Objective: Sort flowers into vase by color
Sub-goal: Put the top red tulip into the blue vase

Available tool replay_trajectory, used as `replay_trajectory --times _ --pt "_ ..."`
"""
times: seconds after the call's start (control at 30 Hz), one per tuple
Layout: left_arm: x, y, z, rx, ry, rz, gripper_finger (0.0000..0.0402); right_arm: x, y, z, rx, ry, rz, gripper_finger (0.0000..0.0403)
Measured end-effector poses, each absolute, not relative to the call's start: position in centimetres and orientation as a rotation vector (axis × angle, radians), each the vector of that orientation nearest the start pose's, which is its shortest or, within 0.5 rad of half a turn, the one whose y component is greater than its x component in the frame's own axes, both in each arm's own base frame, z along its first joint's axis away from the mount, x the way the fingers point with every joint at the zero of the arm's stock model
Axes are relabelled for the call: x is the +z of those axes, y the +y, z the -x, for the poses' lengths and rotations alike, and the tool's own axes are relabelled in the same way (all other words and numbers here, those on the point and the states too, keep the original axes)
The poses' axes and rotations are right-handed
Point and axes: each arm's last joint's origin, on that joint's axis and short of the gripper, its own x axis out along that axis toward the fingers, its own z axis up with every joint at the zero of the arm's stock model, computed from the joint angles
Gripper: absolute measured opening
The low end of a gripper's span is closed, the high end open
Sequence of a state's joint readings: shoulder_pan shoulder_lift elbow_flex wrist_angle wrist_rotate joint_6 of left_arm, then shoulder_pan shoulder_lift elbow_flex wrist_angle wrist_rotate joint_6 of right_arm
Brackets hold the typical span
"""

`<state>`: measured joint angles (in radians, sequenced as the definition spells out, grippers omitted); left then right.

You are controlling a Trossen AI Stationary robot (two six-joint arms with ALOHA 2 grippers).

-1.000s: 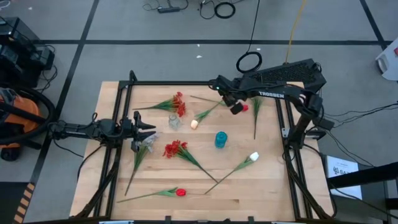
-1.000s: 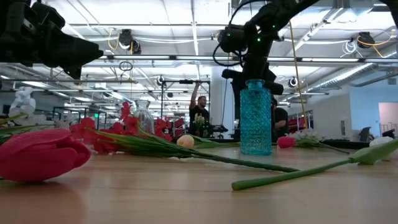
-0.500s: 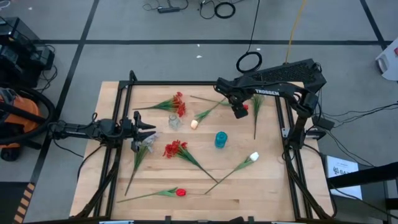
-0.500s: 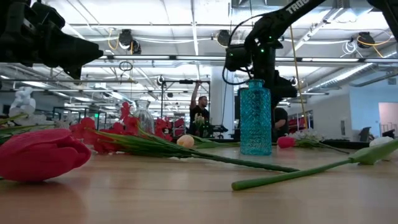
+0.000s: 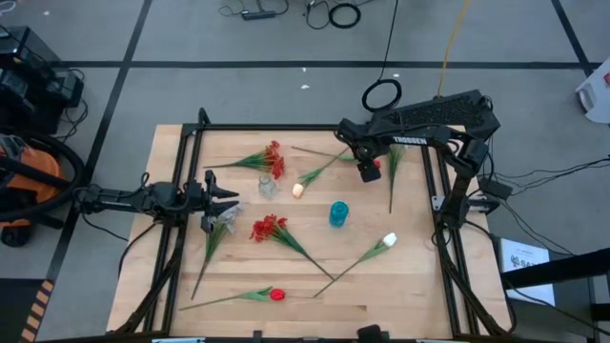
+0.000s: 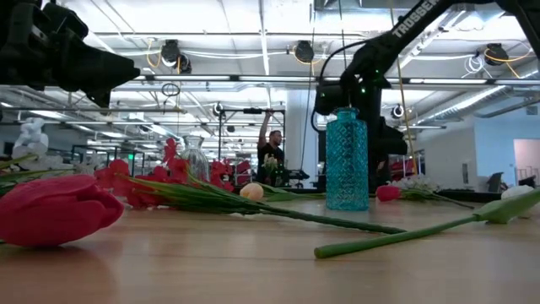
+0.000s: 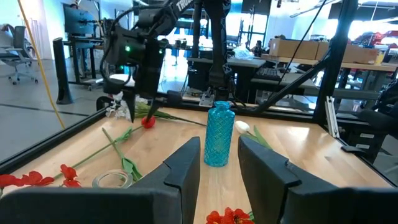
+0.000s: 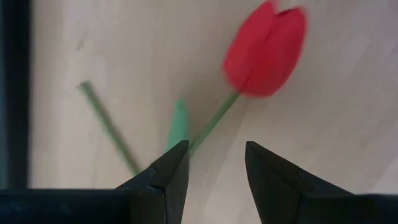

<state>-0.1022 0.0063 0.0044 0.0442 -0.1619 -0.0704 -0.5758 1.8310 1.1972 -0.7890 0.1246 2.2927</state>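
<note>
Right gripper (image 8: 214,168) open, above red tulip (image 8: 266,51)

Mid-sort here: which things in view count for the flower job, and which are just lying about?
For the job:
red tulip below the open right gripper
red clusters
cream bud
white bud
blue vase
clear vase

Lying about:
orange vacuum beside the table
cables on the floor
</note>
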Motion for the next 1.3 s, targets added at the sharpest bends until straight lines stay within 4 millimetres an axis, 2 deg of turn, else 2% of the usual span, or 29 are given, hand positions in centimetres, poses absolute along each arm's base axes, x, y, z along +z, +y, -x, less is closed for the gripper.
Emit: replay_trajectory --times 0.33,0.5,0.73,1.07,1.3 --pt "16.9 -0.5 -9.7 0.058 -0.044 0.076 0.0116 15.0 -18.7 -26.6 2.398 -0.028 2.424 0.0148" --pt "16.9 -0.5 -9.7 0.059 -0.044 0.076 0.0116 13.9 -18.9 -26.0 2.378 0.013 2.471 0.0146" --pt "16.9 -0.5 -9.7 0.059 -0.045 0.076 0.0116 13.0 -18.5 -25.5 2.403 0.006 2.472 0.0112" --pt "16.9 -0.5 -9.7 0.058 -0.044 0.076 0.0116 13.4 -18.6 -25.9 2.463 0.034 2.476 0.0011" --pt "16.9 -0.5 -9.7 0.058 -0.044 0.076 0.0116 15.1 -18.4 -26.4 2.609 0.217 2.493 0.0008"
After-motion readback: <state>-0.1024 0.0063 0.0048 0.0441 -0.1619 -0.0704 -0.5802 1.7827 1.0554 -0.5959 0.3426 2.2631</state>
